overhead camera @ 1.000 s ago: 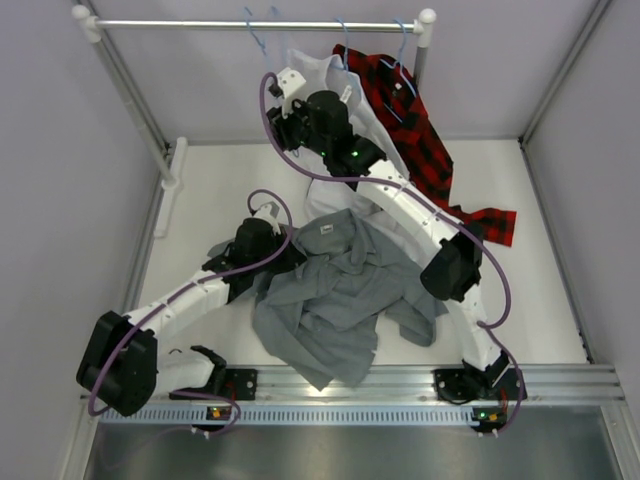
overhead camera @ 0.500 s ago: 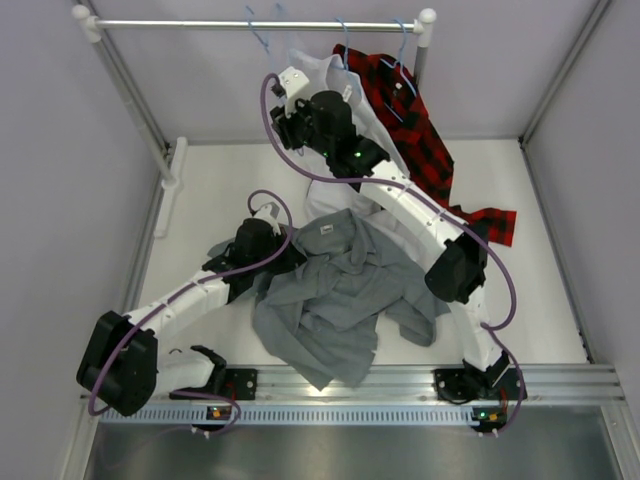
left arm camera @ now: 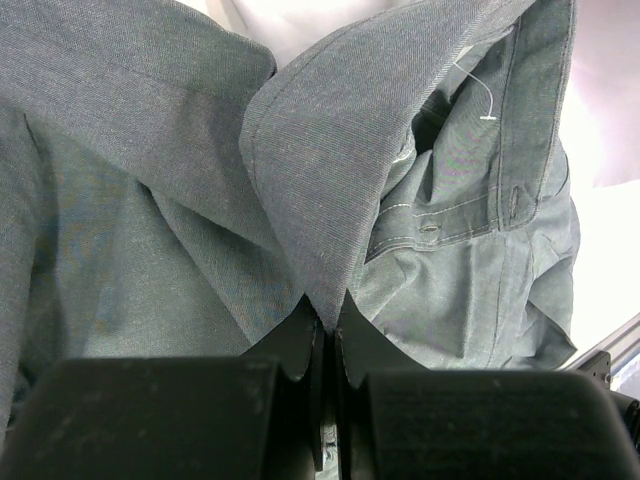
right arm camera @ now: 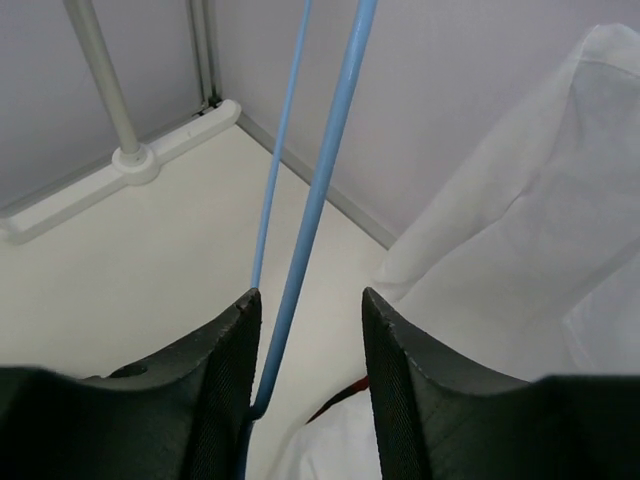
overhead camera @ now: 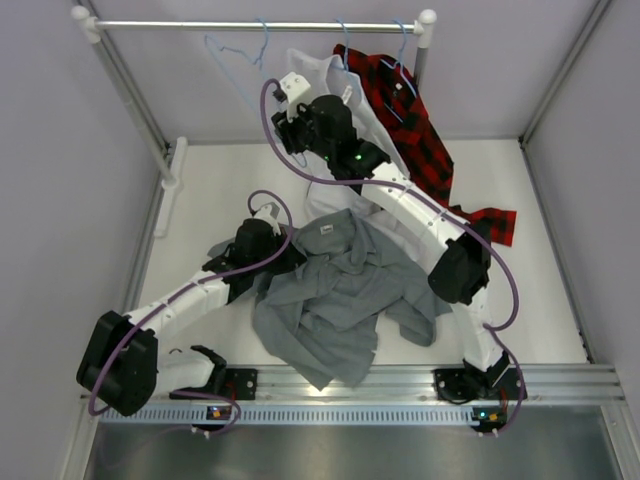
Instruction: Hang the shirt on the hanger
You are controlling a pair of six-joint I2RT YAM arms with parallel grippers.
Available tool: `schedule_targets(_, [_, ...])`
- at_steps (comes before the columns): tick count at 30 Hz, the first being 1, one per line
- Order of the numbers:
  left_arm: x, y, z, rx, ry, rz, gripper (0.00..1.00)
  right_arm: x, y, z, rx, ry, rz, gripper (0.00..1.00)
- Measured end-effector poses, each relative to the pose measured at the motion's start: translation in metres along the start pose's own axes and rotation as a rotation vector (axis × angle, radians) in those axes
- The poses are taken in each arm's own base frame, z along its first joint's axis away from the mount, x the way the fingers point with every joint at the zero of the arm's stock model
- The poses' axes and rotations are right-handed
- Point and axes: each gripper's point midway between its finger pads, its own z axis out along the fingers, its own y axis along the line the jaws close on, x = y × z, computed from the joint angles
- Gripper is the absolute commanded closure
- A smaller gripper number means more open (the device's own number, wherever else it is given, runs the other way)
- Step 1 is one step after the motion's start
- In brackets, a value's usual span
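Observation:
The grey shirt (overhead camera: 335,290) lies crumpled on the white table in front of the arms. My left gripper (overhead camera: 283,252) is shut on a folded edge of the shirt (left arm camera: 330,150) near the collar, the fabric pinched between the fingertips (left arm camera: 328,315). The light-blue wire hanger (overhead camera: 222,66) hangs by its hook from the rail and is tilted out to the left. My right gripper (overhead camera: 283,110) is raised at the hanger's lower corner. In the right wrist view its jaws (right arm camera: 310,320) stand open, and the hanger wire (right arm camera: 320,190) runs between them, close to the left finger.
A white shirt (overhead camera: 320,75) and a red-and-black plaid shirt (overhead camera: 410,130) hang from the rail (overhead camera: 180,24) just right of my right gripper. The rack's post foot (overhead camera: 172,175) stands at the back left. Grey walls close in on three sides.
The hanger has swung out to the left from hanging straight down. My right gripper's jaws have widened a little around the wire. The left arm and the shirt have not moved.

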Motion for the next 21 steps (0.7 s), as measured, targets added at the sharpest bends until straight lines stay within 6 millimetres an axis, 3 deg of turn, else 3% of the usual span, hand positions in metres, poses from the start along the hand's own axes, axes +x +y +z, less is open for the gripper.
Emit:
schedule_targets(3, [0.0,0.0,0.0,0.001,0.0,0.0,1.0,-0.004,-0.001,-0.002,0.003,-0.01,0.001,0.68])
schedule_targets(9, [0.001,0.001,0.001,0.001,-0.001,0.0,1.0,-0.005,-0.003,-0.002,0.004,-0.012,0.002,0.68])
schedule_targets(19, [0.001,0.0,0.001,0.007,-0.002,0.001,1.0,-0.014,-0.01,-0.011,0.012,-0.025,-0.012,0.4])
schedule_targets(21, [0.001,0.0,0.001,0.01,-0.005,0.001,1.0,-0.018,-0.012,-0.014,0.014,-0.03,-0.014,0.39])
